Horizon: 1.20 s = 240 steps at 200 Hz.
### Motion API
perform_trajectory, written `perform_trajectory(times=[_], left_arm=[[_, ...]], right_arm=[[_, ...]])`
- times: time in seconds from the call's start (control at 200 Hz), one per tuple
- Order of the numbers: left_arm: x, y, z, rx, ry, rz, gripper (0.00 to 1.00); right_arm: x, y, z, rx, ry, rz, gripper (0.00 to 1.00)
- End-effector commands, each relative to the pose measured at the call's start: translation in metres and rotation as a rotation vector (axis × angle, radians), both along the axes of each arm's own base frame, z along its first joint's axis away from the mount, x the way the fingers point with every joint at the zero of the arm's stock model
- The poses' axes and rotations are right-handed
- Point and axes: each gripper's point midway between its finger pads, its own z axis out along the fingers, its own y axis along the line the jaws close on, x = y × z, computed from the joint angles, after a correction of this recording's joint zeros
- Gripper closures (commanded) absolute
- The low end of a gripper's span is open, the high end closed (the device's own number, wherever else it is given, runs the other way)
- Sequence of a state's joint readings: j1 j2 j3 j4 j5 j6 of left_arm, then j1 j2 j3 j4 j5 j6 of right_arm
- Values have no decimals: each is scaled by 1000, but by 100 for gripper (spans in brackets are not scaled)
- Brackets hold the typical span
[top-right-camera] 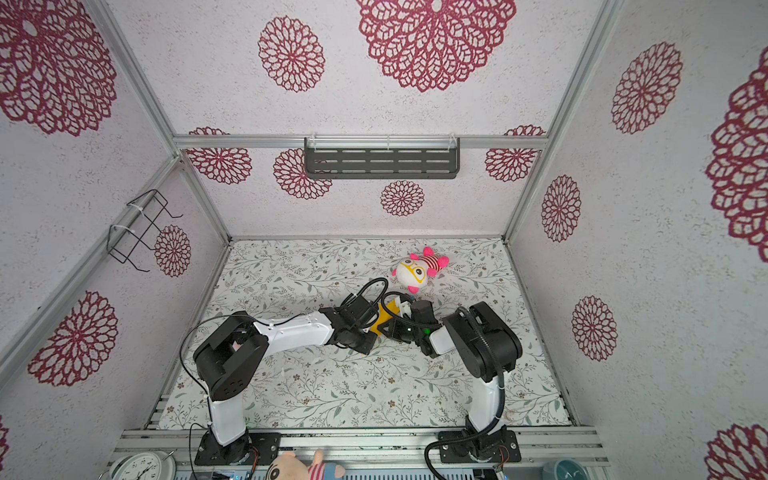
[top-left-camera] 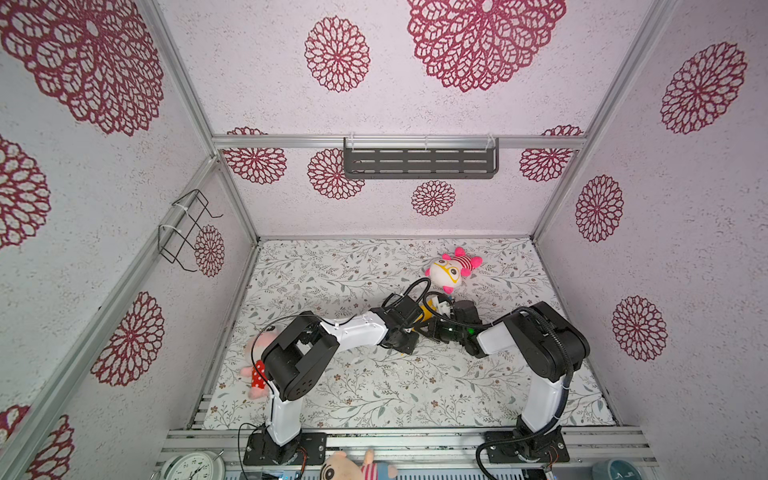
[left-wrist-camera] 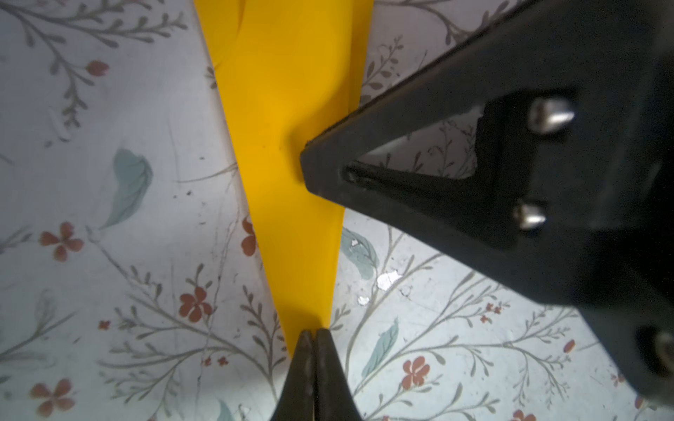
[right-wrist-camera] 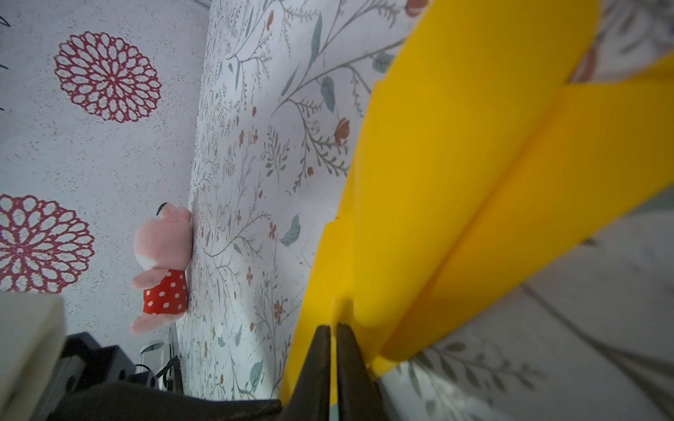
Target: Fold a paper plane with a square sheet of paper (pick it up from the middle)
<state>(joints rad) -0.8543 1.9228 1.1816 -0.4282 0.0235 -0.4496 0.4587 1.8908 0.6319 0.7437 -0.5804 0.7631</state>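
The plane (left-wrist-camera: 291, 145) sits mid-table, a narrow yellow dart stretched between the two arms, and in a top view only a scrap of it (top-right-camera: 388, 313) peeks out under the wrists. The left gripper (left-wrist-camera: 313, 333) has its fingers pressed together on the pointed tip. The right gripper (right-wrist-camera: 333, 326) is nipping a folded edge further back, its fingers almost touching with paper between them. From that wrist the folds fan out into layered flaps (right-wrist-camera: 456, 164). Whether the paper touches the table, I can't tell.

Underneath is the table (top-left-camera: 374, 382), covered in a pale print of grey twigs, teal leaves and small red flowers. Close up it is scuffed, with white chips (left-wrist-camera: 386, 280) in the print.

A pink-and-white plush (top-left-camera: 453, 268) lies just behind the grippers. A pink doll (right-wrist-camera: 160, 266) in a red dotted dress is against the left wall.

Around it all are white textured walls with crimson flower medallions, framed in aluminium rails. A dark slotted shelf (top-left-camera: 419, 162) is on the back wall and a wire rack (top-left-camera: 187, 230) on the left. On the front rail are a clock (top-left-camera: 191, 467) and another plush (top-left-camera: 353, 469).
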Motion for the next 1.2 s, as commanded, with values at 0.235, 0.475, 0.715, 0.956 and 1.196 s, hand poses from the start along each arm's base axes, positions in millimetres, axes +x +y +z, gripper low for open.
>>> perform_trajectory(times=[0.235,0.475,0.715,0.956,1.196], left_arm=[[-37,14,-21,98,27,-15,99],[-49,25,-22,95,45,16,100],[-54,29,-3,38,9,59,100],[-15,17,55,-202,-129,128,100],[6,0,44,-310,-51,164,99]], right_arm=[[-21,-22,-53,-130,184,-64,89],[-21,-23,-56,-133,196,-74,89],[-21,-23,-54,-131,192,-75,90],[-25,-8,-34,-42,185,-72,91],[-36,21,-9,33,164,-42,91]])
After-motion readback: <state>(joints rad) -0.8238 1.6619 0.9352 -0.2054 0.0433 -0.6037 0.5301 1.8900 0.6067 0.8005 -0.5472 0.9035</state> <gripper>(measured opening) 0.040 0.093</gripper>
